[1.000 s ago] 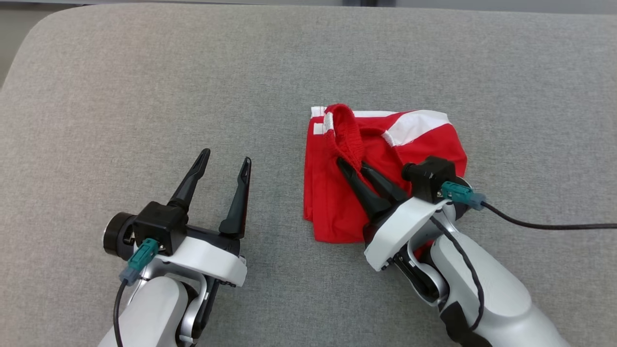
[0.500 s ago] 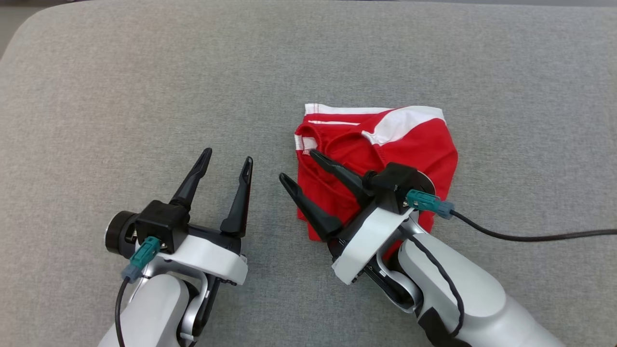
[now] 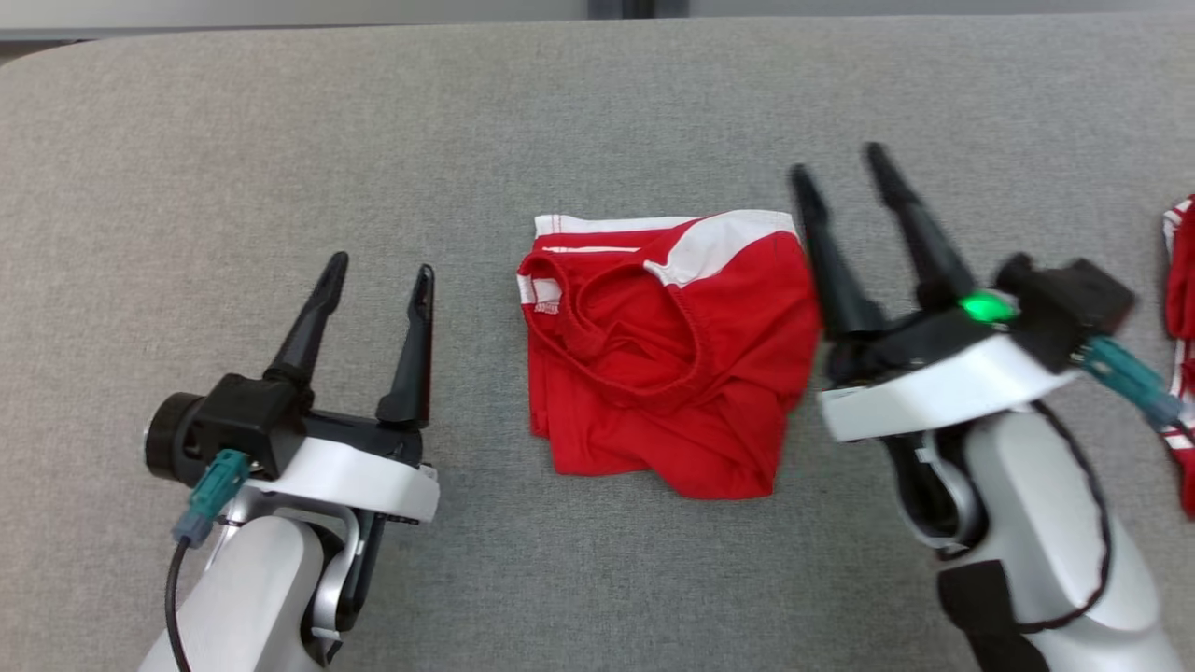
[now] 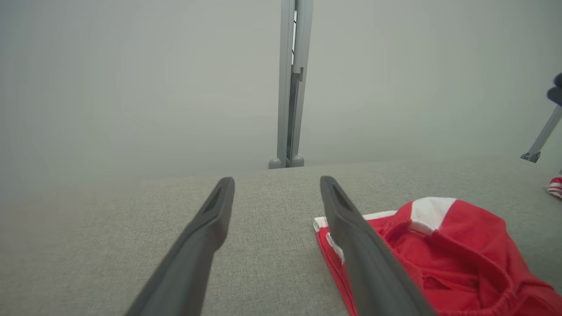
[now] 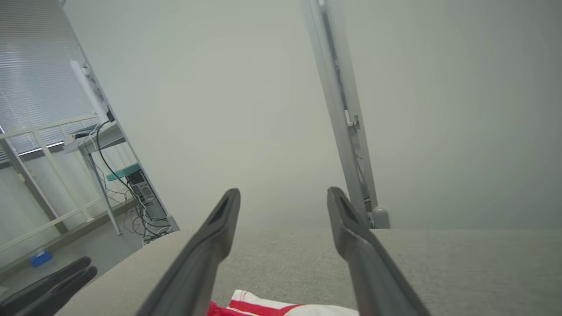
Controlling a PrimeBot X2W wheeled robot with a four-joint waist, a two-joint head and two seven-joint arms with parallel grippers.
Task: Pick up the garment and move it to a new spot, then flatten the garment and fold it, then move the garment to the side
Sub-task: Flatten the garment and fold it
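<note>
A red garment (image 3: 667, 369) with white trim lies folded into a rough square on the grey cushioned surface (image 3: 560, 112), between my two arms. It also appears in the left wrist view (image 4: 443, 254), and its white edge shows in the right wrist view (image 5: 281, 307). My left gripper (image 3: 378, 271) stands open to the left of it, nothing between its fingers. My right gripper (image 3: 836, 168) stands open just right of the garment, raised and clear of the cloth, fingers pointing away from me.
A second red and white cloth (image 3: 1178, 327) lies at the right edge of the surface. A grey metal post (image 4: 290, 83) stands beyond the far edge. A desk with cables (image 5: 109, 153) stands off to one side in the right wrist view.
My right gripper opened, let go of the garment and swung from over its lower left to its right side. The camera shifted too. The left arm moved only a little.
</note>
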